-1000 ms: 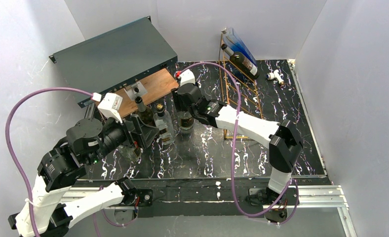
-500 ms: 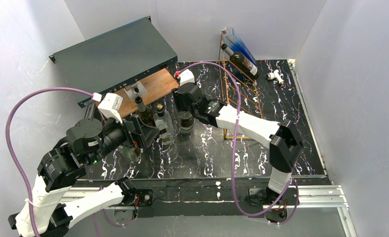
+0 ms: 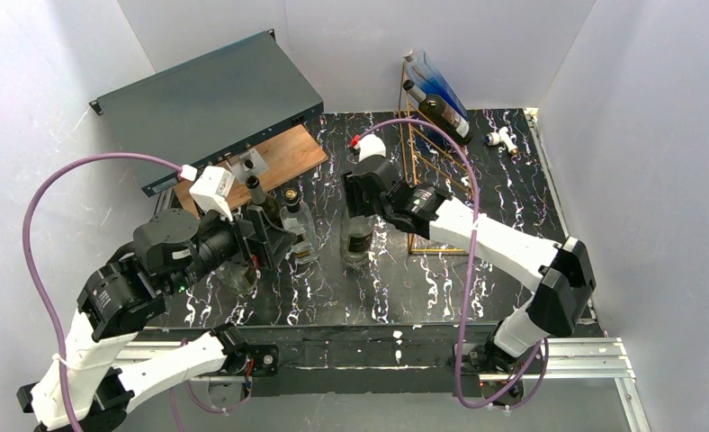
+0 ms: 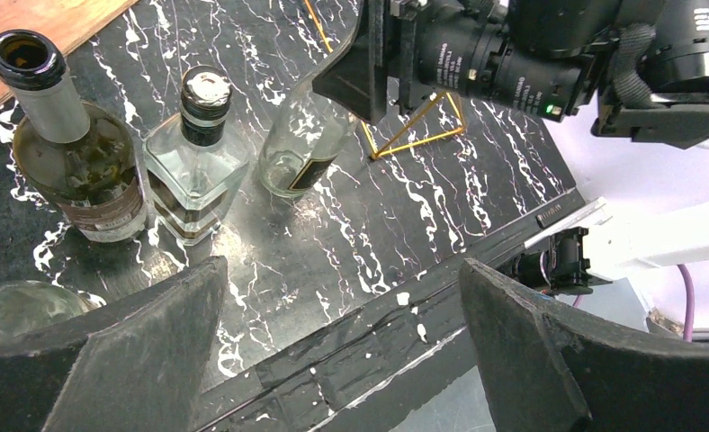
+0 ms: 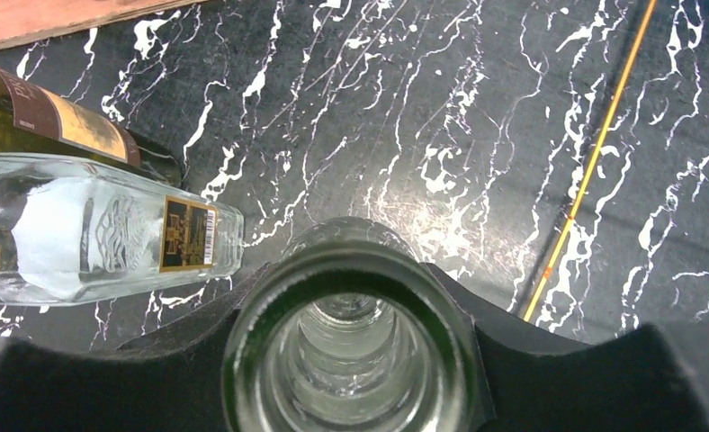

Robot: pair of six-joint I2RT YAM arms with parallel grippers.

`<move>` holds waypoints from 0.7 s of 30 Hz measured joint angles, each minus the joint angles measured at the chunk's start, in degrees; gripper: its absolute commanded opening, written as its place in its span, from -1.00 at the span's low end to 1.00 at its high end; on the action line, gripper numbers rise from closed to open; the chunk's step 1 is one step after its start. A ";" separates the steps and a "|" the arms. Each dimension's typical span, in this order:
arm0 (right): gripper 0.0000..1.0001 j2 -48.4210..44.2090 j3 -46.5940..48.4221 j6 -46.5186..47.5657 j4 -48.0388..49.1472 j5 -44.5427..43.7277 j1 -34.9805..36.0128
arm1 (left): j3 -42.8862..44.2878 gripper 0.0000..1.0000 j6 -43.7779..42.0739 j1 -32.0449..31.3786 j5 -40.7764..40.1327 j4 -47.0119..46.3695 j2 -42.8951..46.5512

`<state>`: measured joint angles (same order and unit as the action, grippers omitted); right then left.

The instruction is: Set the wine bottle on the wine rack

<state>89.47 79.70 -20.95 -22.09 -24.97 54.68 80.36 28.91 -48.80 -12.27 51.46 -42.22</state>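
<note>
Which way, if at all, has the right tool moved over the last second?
Yes. The right tool, shut on the wine bottle, has moved rightward in the top view, closer to the wine rack, taking the bottle along.

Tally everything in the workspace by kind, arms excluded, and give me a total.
Bottles: 5 (blue bottle, dark bottle, green bottle, square clear bottle, wine bottle in the right gripper)
Wine rack: 1
Grey metal box: 1
Wooden board: 1
Small white item: 1
Clear glass item, partly hidden, kind unclear: 1
Total: 10
</note>
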 measured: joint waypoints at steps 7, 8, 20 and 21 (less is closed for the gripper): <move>-0.97 -2.49 0.13 1.27 -4.90 0.98 -0.61 | 0.00 0.99 -0.35 0.00 0.90 -0.02 -0.81; -0.97 -2.99 0.11 2.05 -5.99 1.60 -0.61 | 0.00 0.99 -0.37 0.00 0.90 -0.02 -0.81; -0.97 -12.11 3.08 7.98 -11.56 10.23 -0.59 | 0.00 0.99 -0.42 0.00 0.90 -0.74 -2.08; -0.97 -12.13 4.20 8.22 -11.76 10.43 -0.57 | 0.00 0.99 -0.46 0.00 0.90 -0.90 -2.36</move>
<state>77.34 83.90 -12.73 -33.85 -14.55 54.11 80.36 28.45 -48.80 -11.38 50.57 -44.58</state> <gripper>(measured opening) 0.608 0.993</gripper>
